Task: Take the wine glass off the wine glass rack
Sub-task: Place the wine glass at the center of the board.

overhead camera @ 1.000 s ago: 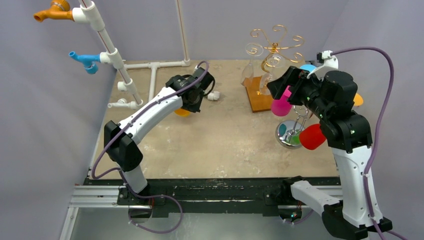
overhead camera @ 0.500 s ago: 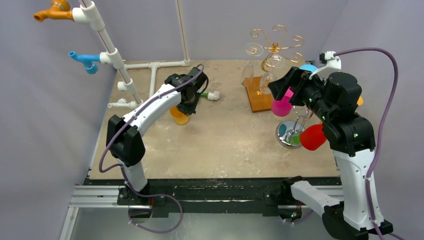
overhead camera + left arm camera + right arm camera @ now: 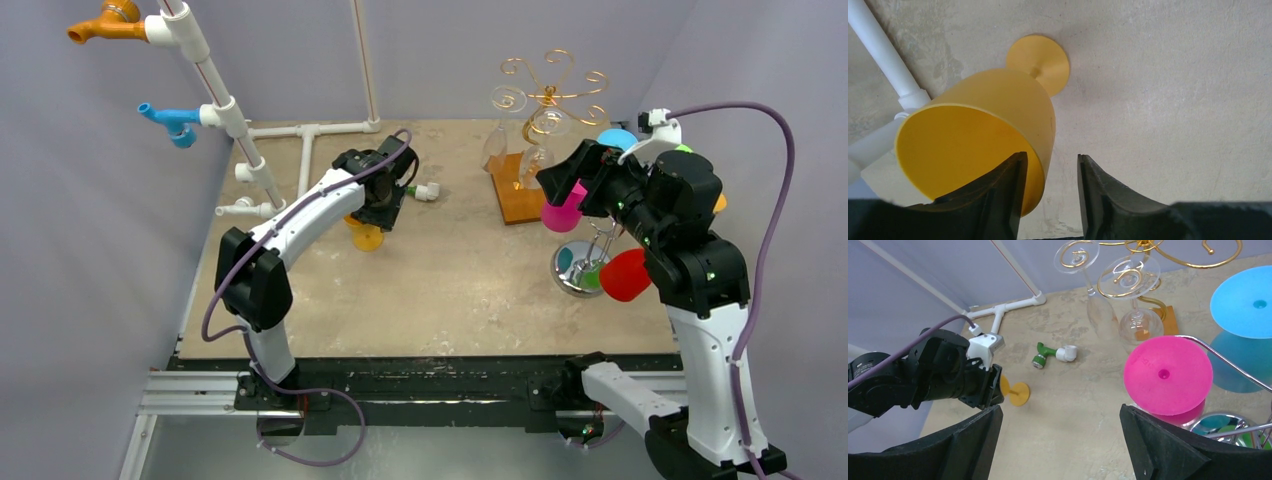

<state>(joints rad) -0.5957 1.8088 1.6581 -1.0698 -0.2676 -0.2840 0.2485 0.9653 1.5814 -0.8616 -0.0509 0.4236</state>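
A yellow wine glass stands with its foot on the table, left of centre. My left gripper is over it with jaws parted: one finger is inside the bowl and the other outside, clear of the wall. My right gripper hangs wide open and holds nothing. It is close to a pink glass hanging upside down on the silver wire rack. Red and blue glasses hang there too.
A gold scroll rack on a wooden base holds two clear glasses at the back. A green-and-white pipe fitting lies near the left arm. White pipes with orange and blue taps run along the left back.
The left gripper lowered the yellow glass to the table and its jaws came apart, letting go of the bowl's wall. The right arm has barely moved.
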